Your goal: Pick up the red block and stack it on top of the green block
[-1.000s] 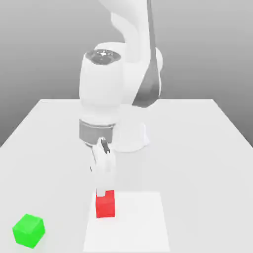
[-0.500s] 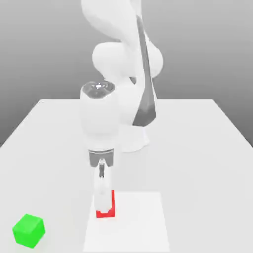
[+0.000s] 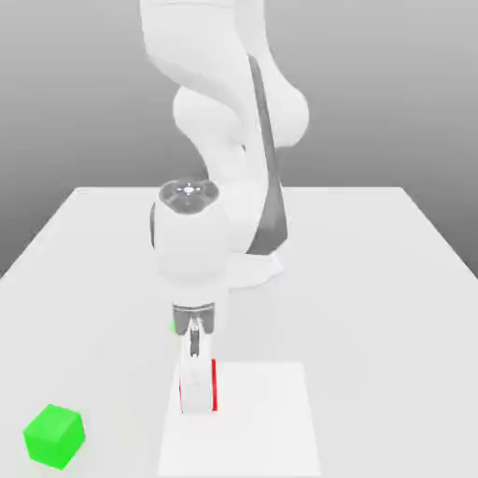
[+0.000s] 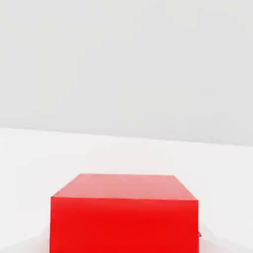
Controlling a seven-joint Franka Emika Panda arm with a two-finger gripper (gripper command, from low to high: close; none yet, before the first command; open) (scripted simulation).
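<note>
Red block (image 3: 214, 385) sits on the tabletop (image 3: 373, 280) w/ tool (image 3: 198, 397) lowered straight over it, fingers pinching its sides, prob. so it can be lifted next; green block (image 3: 54, 435) lies well apart twd exterior view's left, untouched.

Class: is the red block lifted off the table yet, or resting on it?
Resting on the table. In the exterior view the red block sits low on the surface under the gripper, jaws shut on it.
</note>
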